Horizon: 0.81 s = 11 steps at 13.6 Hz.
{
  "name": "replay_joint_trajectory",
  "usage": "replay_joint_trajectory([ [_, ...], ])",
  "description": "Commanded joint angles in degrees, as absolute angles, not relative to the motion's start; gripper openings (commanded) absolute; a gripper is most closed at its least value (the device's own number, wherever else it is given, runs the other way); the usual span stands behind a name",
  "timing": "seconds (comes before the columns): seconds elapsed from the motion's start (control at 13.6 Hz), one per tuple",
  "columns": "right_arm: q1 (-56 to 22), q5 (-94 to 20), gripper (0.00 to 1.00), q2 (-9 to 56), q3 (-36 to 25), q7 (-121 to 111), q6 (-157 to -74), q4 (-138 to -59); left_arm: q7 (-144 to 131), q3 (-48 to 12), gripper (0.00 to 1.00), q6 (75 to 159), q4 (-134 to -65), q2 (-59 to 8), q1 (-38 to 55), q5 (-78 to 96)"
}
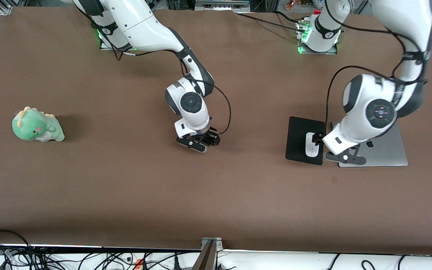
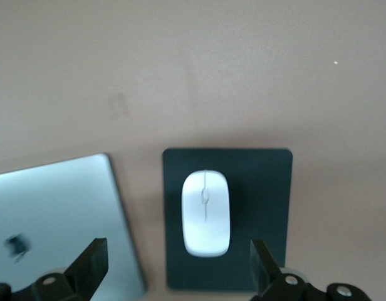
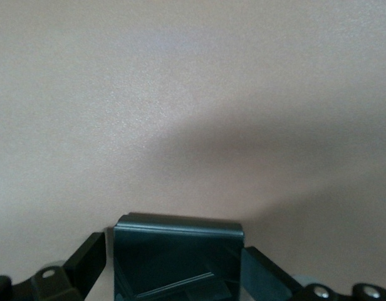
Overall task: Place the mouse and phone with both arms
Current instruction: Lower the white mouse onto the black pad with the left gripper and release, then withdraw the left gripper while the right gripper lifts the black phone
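Observation:
The white mouse point(image 1: 311, 145) lies on a flat black pad point(image 1: 298, 142) toward the left arm's end of the table; it also shows in the left wrist view point(image 2: 205, 213). My left gripper point(image 1: 324, 139) point(image 2: 177, 248) hovers open and empty over the pad's edge next to the laptop, just off the mouse. The black phone point(image 3: 177, 257) lies between the fingers of my right gripper point(image 1: 204, 141) point(image 3: 174, 251) at the table's middle. A sliver of table shows between one finger point(image 3: 86, 251) and the phone; the other finger sits against it. The phone is hidden under that gripper in the front view.
A closed grey laptop point(image 1: 384, 152) lies beside the pad, partly under the left arm; it also shows in the left wrist view point(image 2: 55, 219). A green dinosaur plush point(image 1: 38, 125) sits toward the right arm's end. Brown table point(image 1: 126, 195) lies around them.

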<state>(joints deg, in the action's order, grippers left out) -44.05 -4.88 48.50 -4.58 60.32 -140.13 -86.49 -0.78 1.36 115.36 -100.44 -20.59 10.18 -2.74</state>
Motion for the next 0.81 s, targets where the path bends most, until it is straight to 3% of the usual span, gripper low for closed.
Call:
replay_joint_trajectory([
  [0.0, -44.5, -3.9, 1.0, 48.3, -5.0, 60.9, -137.5, -85.3, 1.6, 1.1, 1.0, 102.1, -89.3, -21.0, 8.5, -3.6],
  [0.22, -44.3, -3.9, 1.0, 48.5, -5.0, 61.1, -137.7, -85.3, 0.6, 0.8, 1.0, 87.6, -78.1, -20.5, 8.5, -3.3],
  [0.44, -44.7, -4.0, 1.0, 49.0, -5.0, 62.4, -138.1, -85.3, 1.8, 0.9, 1.0, 85.1, -77.2, -16.3, 7.5, -2.9],
  [0.51, -44.6, -3.9, 0.96, 49.0, -4.9, 62.4, -138.1, -85.3, 1.9, 0.5, 1.0, 84.3, -77.6, -14.4, 6.8, -2.6],
  [0.59, -44.7, -3.9, 0.8, 49.0, -4.9, 62.3, -138.1, -85.3, 1.9, 0.4, 1.0, 83.9, -78.0, -13.5, 6.6, -2.3],
  [0.73, -44.6, -4.0, 0.59, 49.0, -4.9, 61.4, -138.0, -85.3, 2.3, 0.5, 1.0, 83.2, -81.1, -10.8, 5.6, -2.1],
])
